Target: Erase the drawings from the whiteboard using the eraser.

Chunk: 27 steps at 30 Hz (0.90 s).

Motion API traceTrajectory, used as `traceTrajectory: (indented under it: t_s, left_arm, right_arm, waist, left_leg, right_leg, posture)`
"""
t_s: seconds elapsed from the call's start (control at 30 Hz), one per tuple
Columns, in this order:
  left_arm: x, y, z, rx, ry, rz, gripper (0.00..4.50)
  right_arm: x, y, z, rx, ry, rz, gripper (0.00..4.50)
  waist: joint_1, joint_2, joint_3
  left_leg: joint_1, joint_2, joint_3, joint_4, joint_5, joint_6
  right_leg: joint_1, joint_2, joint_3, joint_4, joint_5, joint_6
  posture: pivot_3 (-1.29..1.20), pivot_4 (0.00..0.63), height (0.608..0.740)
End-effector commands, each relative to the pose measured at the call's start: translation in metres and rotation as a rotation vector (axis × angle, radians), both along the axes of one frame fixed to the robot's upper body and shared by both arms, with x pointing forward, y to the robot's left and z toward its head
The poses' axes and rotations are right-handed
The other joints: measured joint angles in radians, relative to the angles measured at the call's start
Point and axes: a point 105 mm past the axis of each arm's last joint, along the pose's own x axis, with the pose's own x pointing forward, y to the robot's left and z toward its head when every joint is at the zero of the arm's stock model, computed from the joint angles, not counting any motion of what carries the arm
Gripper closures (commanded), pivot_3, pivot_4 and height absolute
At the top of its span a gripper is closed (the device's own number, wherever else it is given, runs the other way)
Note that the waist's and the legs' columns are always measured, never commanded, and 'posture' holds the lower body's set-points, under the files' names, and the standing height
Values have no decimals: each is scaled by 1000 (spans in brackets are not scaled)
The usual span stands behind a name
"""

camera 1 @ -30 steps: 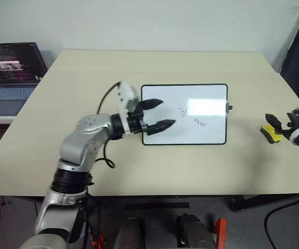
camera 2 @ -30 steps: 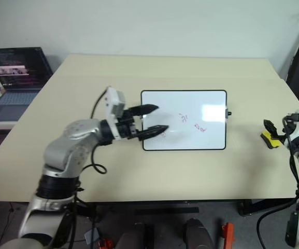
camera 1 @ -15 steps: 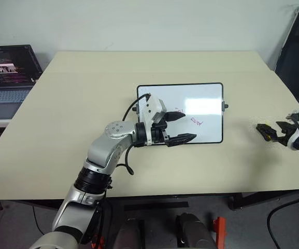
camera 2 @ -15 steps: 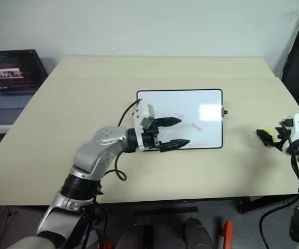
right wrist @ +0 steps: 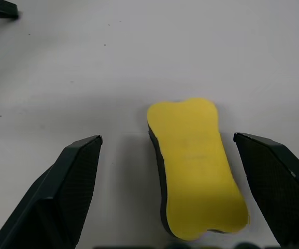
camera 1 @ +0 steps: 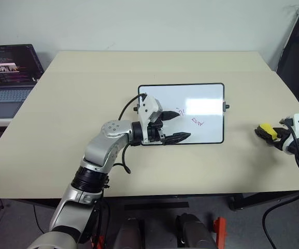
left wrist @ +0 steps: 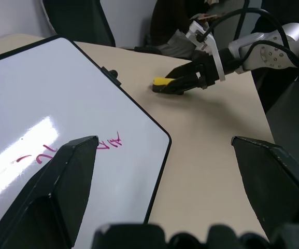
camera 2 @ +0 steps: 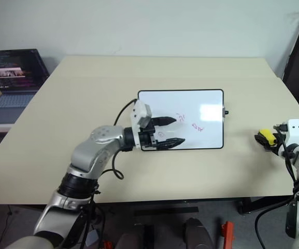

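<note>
Eraser (right wrist: 196, 166) lies flat on worktop (camera 1: 61, 129) between spread right jaws, evidently for pickup, while left gripper (camera 1: 174, 125), jaws spread, hovers over whiteboard (camera 1: 206, 98), seemingly to steady it.

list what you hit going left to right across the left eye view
laptop → left gripper over the whiteboard → drawings → eraser → right gripper, open around the eraser

No readable text — whiteboard (camera 1: 203, 98) scribbles (red) illegible.
</note>
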Motion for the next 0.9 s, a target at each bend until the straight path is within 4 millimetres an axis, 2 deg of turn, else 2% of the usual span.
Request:
traceTrajectory:
  t_s: [0.03,0.27,0.3,0.47,0.53,0.6,0.67,0.77,0.83,0.9]
  left_arm:
    - [-1,2,14,-18,-62,4,0]
    - [0,5,13,-14,-63,21,0]
    - [1,6,13,-12,-62,26,0]
    - [1,9,13,-9,-61,32,0]
    - [2,10,13,-7,-60,35,0]
    - [3,14,13,-1,-62,46,0]
    - [7,26,13,15,-67,76,0]
    - [10,52,11,59,-72,133,0]
    - [17,81,10,90,-90,224,0]
    - [20,110,13,96,-95,312,0]
  right_arm:
    - [7,2,13,-20,-46,11,635]
    - [10,-2,17,-9,-89,-39,3016]
    - [10,-2,18,-1,-97,-43,3240]
    - [10,-1,19,11,-108,-36,3278]
    - [9,1,25,24,-136,-25,3279]
    - [9,10,41,45,-188,28,3279]
    - [5,33,67,55,-262,135,3279]
    - [-6,83,101,43,-338,323,3281]
    - [-17,132,124,23,-387,507,3282]
    - [-27,174,139,28,-421,666,3283]
  waist:
    - [-1,0,0]
    - [0,0,0]
    - [0,0,0]
    - [0,0,0]
    - [0,0,0]
    - [-1,0,0]
    - [-2,0,0]
    - [-8,1,0]
    - [-16,2,0]
    - [-22,2,0]
  left_leg:
    - [0,0,0,0,0,0]
    - [0,0,0,0,0,0]
    - [0,0,0,0,0,0]
    - [0,0,0,0,0,0]
    - [0,0,0,0,0,0]
    - [0,0,0,0,0,0]
    - [0,0,-1,0,0,0]
    - [0,1,-1,0,0,0]
    - [0,2,-1,0,0,0]
    - [1,2,-1,0,0,0]
  right_leg:
    - [0,0,0,0,0,0]
    - [0,0,0,0,0,0]
    - [0,0,0,0,0,0]
    - [0,0,0,0,0,0]
    - [0,0,0,0,0,0]
    - [0,0,0,0,0,0]
    - [0,0,0,0,0,0]
    - [-1,0,0,1,0,0]
    - [-1,1,0,2,0,0]
    - [-1,2,-1,3,-1,0]
  posture:
    - [0,150,740]
    - [0,150,740]
    - [0,150,740]
    - [0,150,740]
    - [0,150,740]
    - [0,150,740]
    - [0,150,740]
    - [0,150,740]
    - [0,150,740]
    - [0,150,740]
